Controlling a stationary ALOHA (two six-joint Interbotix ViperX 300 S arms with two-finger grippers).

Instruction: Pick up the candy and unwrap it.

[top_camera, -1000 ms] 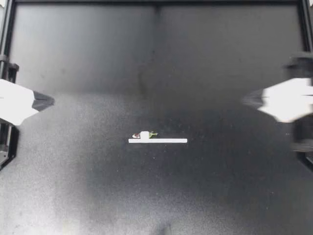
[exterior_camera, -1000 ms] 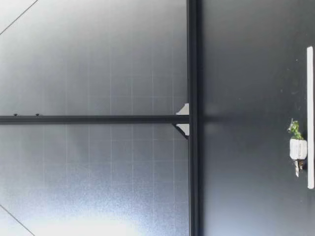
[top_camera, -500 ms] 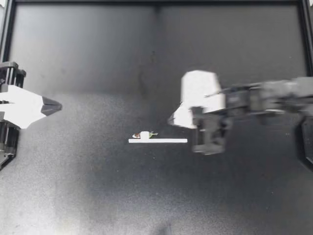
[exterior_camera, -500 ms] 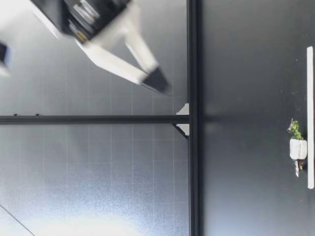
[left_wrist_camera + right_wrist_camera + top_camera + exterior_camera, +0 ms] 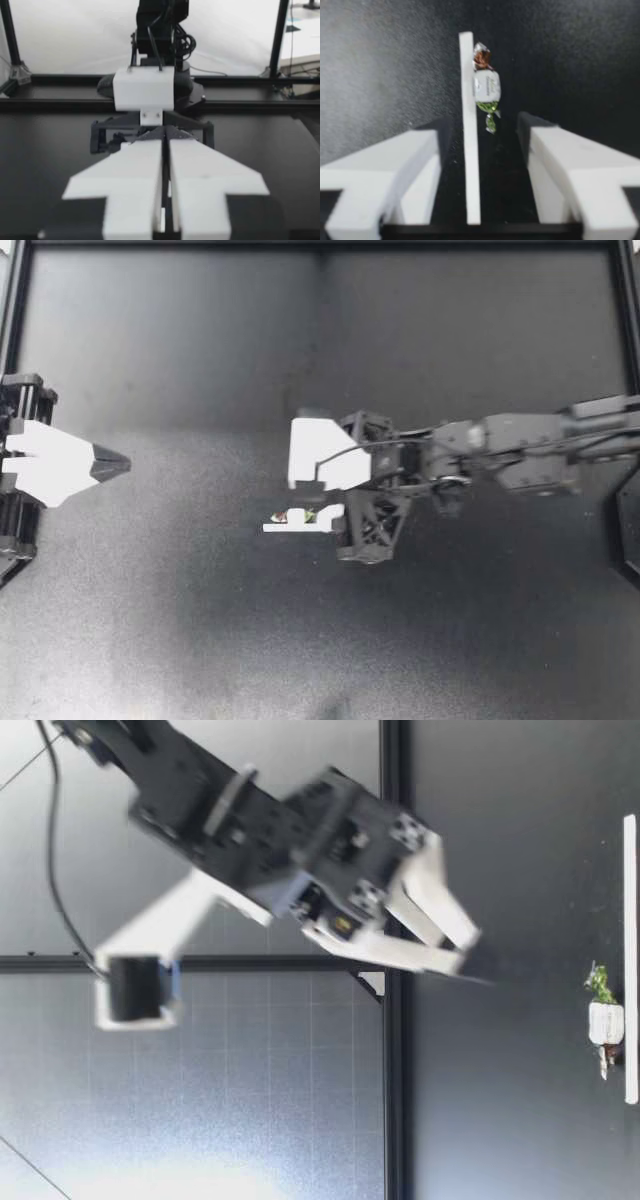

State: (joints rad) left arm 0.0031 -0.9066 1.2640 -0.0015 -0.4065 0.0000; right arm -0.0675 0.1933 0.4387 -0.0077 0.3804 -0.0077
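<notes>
Dark desk (image 5: 150,640) surface carries the candy (image 5: 293,515) near its middle, just beside a thin white strip (image 5: 278,528). I judge the step to be the approach for pickup. My right pincer (image 5: 318,498) hangs close above, fingers well apart, holding nothing. Next it must go lower and forward, closing on the candy alone. My left pincer (image 5: 110,462) is far aside, fingers together, empty.

A matte black table (image 5: 180,640) sits inside black rails (image 5: 60,79), pale backdrop (image 5: 75,35) behind.
</notes>
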